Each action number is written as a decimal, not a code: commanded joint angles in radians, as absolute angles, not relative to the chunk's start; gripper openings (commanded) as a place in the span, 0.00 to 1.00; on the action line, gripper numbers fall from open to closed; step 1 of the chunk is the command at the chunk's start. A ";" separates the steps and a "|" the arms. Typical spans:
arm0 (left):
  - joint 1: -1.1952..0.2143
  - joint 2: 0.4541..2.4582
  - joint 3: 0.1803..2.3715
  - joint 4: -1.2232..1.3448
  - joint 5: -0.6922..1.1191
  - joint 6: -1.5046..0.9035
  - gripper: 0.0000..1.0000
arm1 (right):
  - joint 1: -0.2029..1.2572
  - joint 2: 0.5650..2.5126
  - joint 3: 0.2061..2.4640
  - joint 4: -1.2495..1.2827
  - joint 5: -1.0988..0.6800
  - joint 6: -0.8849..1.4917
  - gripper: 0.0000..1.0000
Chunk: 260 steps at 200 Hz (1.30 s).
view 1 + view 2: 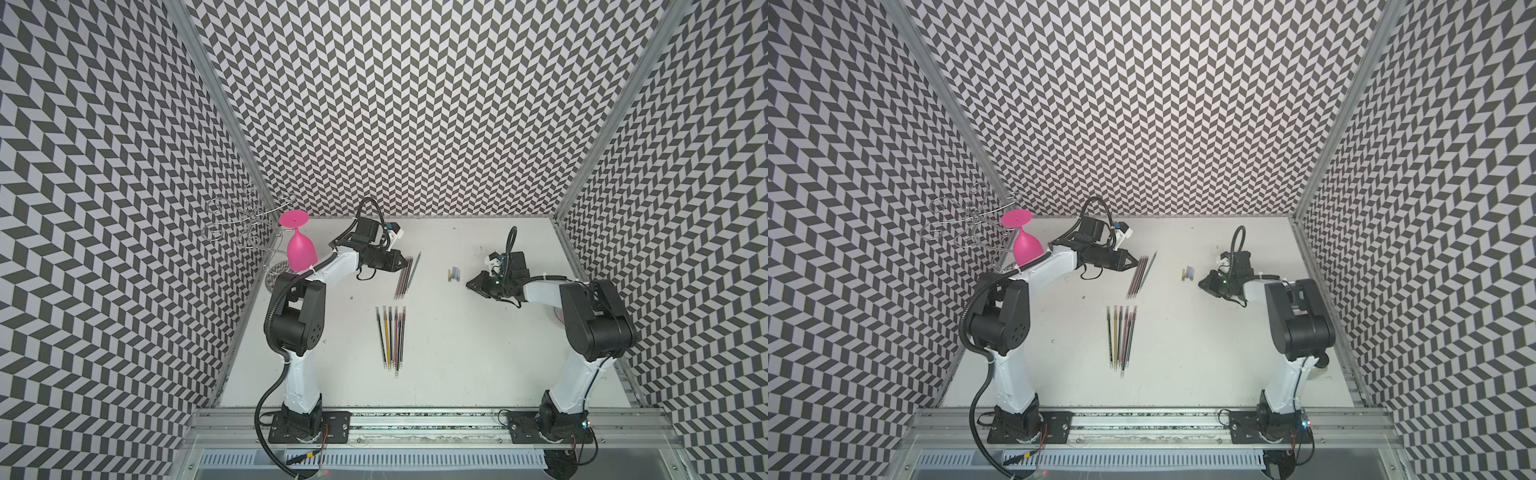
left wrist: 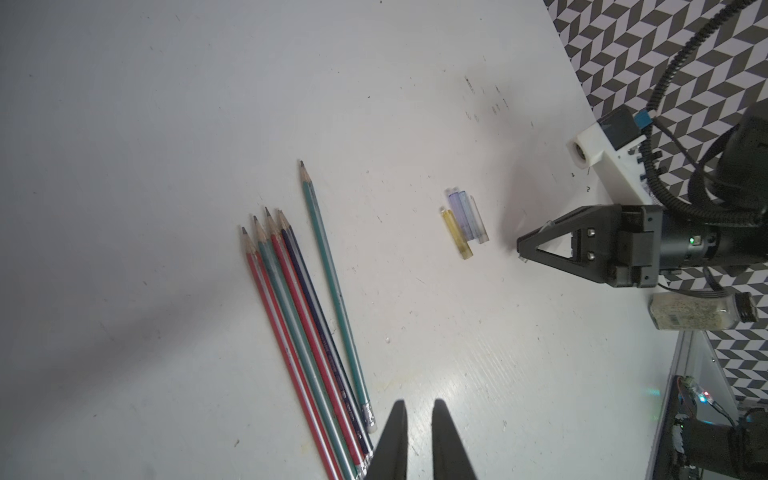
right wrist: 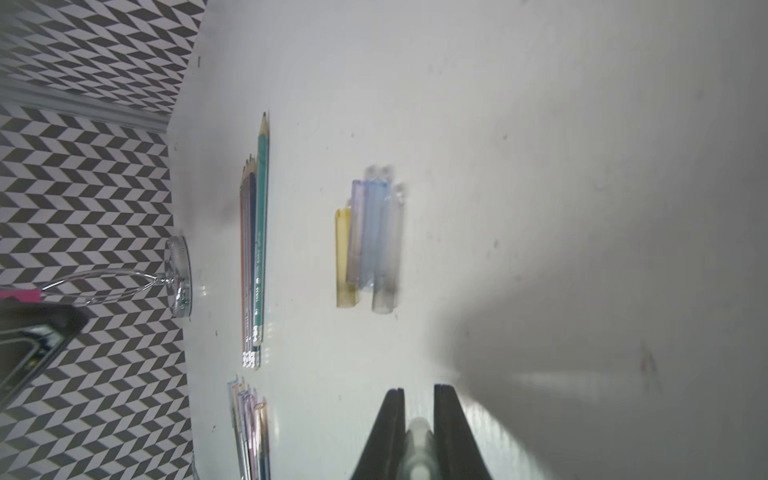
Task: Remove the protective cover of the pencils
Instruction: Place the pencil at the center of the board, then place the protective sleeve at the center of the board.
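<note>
Several pencils with bare sharpened tips [image 1: 405, 276] [image 2: 307, 332] lie in a slanted bunch at mid-table. Nearer the front lies a second row of pencils [image 1: 390, 338] [image 3: 249, 432] with clear tinted covers on their tips. Several loose covers [image 1: 454, 274] [image 2: 463, 226], yellow, violet, blue and clear, lie side by side right of the bare bunch. My left gripper [image 1: 401, 262] [image 2: 417, 402] hovers by the bare pencils' eraser ends, slightly open, with nothing between its fingers. To the right of the loose covers, my right gripper [image 1: 471, 286] [image 3: 417, 388] is shut on a pale clear cover [image 3: 417, 440].
A pink goblet [image 1: 301, 249] hangs upside down on a wire rack [image 1: 245, 220] in the back left corner; its round glass base [image 3: 178, 282] stands on the table. A small bottle [image 2: 698, 311] stands by the right wall behind the right gripper.
</note>
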State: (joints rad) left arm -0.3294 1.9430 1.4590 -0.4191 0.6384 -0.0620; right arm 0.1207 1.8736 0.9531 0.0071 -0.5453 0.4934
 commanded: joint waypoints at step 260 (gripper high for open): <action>-0.347 1.895 1.447 -0.398 0.637 -0.054 0.12 | 0.208 1.838 0.932 0.040 -0.480 0.485 0.24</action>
State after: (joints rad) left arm -0.3466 1.9430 1.4590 -0.4259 0.6407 -0.0578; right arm 0.1436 1.9228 1.0077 0.0383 -0.5262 0.4892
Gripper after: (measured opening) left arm 0.122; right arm 0.242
